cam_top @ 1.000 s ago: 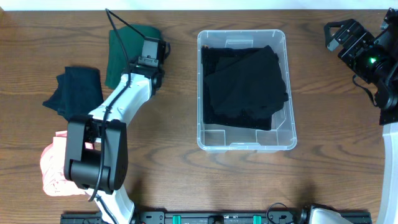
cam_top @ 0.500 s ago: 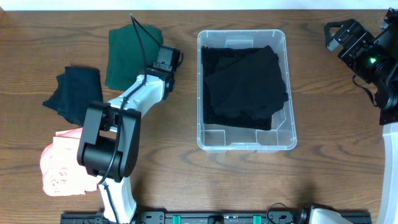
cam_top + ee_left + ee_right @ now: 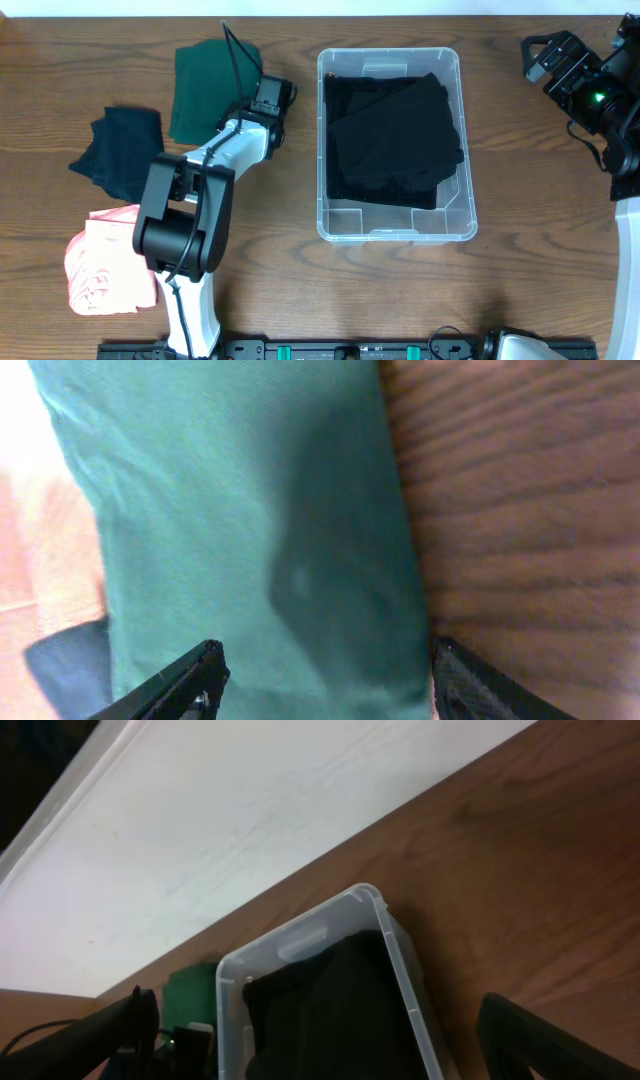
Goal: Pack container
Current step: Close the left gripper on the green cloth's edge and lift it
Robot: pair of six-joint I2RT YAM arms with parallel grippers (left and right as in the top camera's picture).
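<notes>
Left hand shifted to folded dark-green cloth garment's right edge | open, empty, lining up next pick, I judge | right hand open, idle | clear plastic rectangular container waits

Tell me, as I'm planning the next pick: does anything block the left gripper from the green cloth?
Nothing visible does: the left wrist view shows the green cloth lying bare right beneath the open left gripper.

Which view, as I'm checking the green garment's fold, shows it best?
Left wrist: the green garment fills the frame, its folded edge sharp against the table. Overhead shows it small, partly under the left arm. Right wrist catches only a distant corner.
</notes>
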